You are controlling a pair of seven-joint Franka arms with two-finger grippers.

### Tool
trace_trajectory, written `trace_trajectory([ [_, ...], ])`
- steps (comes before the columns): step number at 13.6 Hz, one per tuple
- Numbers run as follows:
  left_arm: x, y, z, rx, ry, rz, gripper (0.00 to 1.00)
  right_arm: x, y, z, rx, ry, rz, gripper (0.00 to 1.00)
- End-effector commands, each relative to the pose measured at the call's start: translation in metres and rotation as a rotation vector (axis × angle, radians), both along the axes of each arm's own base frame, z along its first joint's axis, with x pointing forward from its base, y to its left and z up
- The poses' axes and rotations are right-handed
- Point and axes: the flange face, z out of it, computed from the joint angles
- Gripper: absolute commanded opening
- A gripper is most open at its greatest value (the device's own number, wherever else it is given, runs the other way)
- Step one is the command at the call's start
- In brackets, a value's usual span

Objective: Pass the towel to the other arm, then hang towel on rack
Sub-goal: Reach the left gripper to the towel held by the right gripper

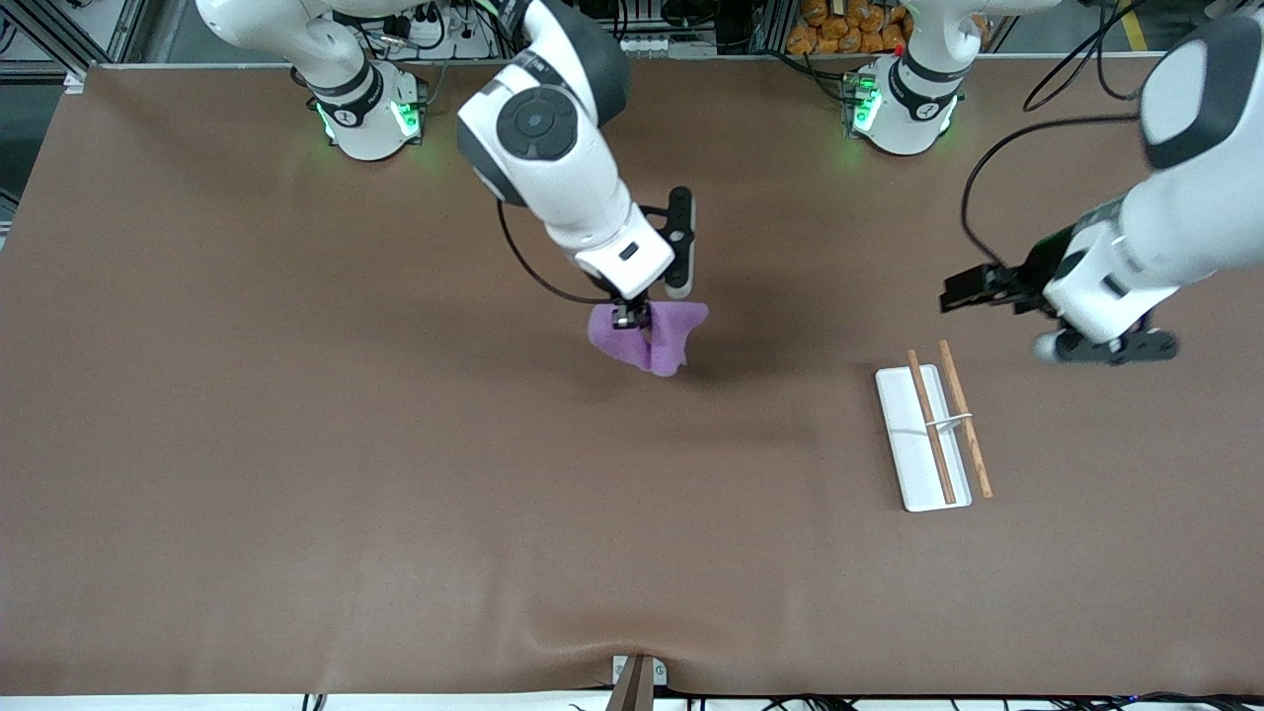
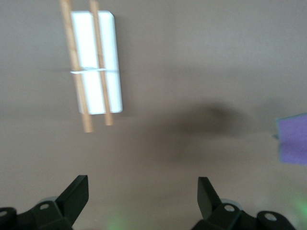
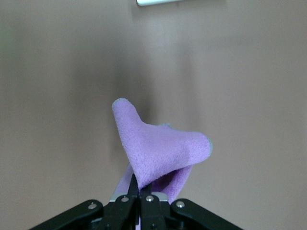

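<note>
Currently the right gripper point(image 1: 632, 318) is holding the towel point(image 1: 654, 336) up over mid-table, jaws clamped on a bunched fold, cloth drooping below them: the handover is pending. The left gripper point(image 1: 973, 291), jaws wide apart and empty, is moving over the table beside the rack point(image 1: 923, 439); next it must close on a free corner.

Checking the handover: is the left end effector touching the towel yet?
Apart. The front view shows the open left end effector over bare table near the rack, well clear of the towel pinched in the right end effector.
</note>
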Motion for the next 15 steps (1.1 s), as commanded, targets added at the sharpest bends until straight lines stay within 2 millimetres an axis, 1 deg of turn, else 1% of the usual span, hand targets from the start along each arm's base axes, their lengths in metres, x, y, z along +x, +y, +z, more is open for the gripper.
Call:
trace_trajectory([
  [1,0.013,-0.018,-0.045,-0.041,0.089,0.045,1.0,-0.006,0.01,0.004,0.02,0.005,-0.038,0.0],
  [2,0.017,-0.022,-0.059,-0.058,0.108,0.061,1.0,-0.009,0.014,0.004,0.026,0.003,-0.042,0.0],
  [4,0.022,-0.053,-0.089,-0.066,0.129,0.108,1.0,-0.01,0.017,0.002,0.028,0.005,-0.048,0.0],
  [5,0.021,-0.077,-0.103,-0.041,0.146,0.176,1.0,-0.013,0.021,-0.002,0.024,0.011,-0.056,0.0],
  [6,0.017,-0.102,-0.112,-0.02,0.153,0.224,1.0,-0.015,0.022,-0.002,0.024,0.012,-0.063,0.0],
  [7,0.015,-0.119,-0.125,0.0,0.165,0.249,1.0,-0.015,0.022,-0.003,0.022,0.015,-0.071,0.0],
  [8,0.015,-0.126,-0.137,0.006,0.175,0.258,1.0,-0.015,0.022,-0.002,0.024,0.017,-0.081,0.0],
  [11,0.01,-0.155,-0.162,0.002,0.178,0.251,1.0,-0.009,0.018,0.0,0.042,0.012,-0.108,0.0],
  [14,0.011,-0.168,-0.193,-0.032,0.219,0.292,1.0,-0.005,0.014,0.0,0.04,0.014,-0.124,0.0],
  [15,0.011,-0.174,-0.2,-0.056,0.231,0.308,1.0,-0.005,0.014,0.0,0.039,0.016,-0.137,0.0],
])
